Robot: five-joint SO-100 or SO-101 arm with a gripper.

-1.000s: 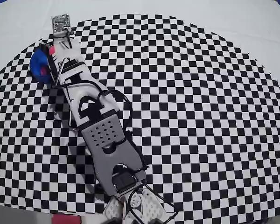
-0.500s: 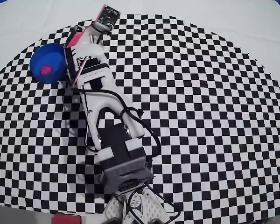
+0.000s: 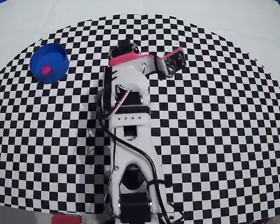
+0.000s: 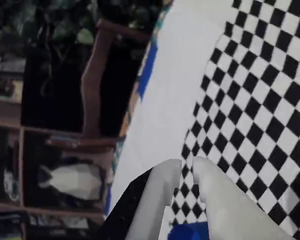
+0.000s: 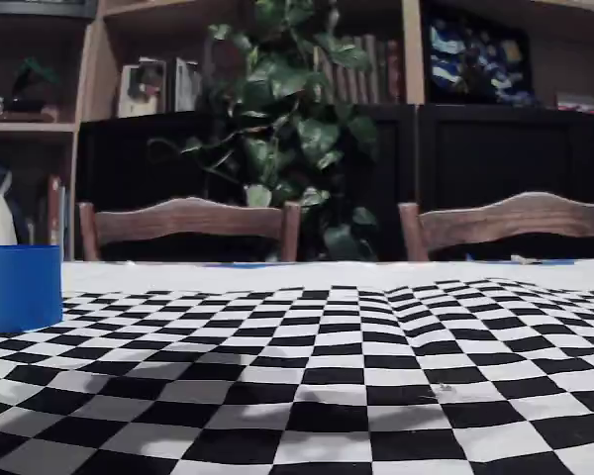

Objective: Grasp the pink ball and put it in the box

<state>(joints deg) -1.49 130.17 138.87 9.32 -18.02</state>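
The pink ball point(image 3: 46, 70) lies inside the round blue box point(image 3: 49, 63) at the far left of the checkered cloth in the overhead view. My arm point(image 3: 129, 116) stands over the middle of the cloth, well to the right of the box, its pink-trimmed head near the far side. In the wrist view my gripper point(image 4: 187, 163) is raised, its two pale fingers point(image 4: 160, 200) nearly touching with nothing between them, and a sliver of the box point(image 4: 190, 232) shows below them. The fixed view has the box point(image 5: 20, 287) at the left, its wall hiding the ball.
A flat pink-red object point(image 3: 65, 218) lies at the near edge beside the arm's base. White tabletop point(image 3: 233, 18) borders the checkered cloth. Two wooden chairs point(image 5: 188, 223) point(image 5: 515, 223), a plant point(image 5: 297, 129) and shelves stand behind the table's far edge.
The arm has swung right, away from the box, and pulled back toward the middle. The ball stays in the box, which now shows uncovered.
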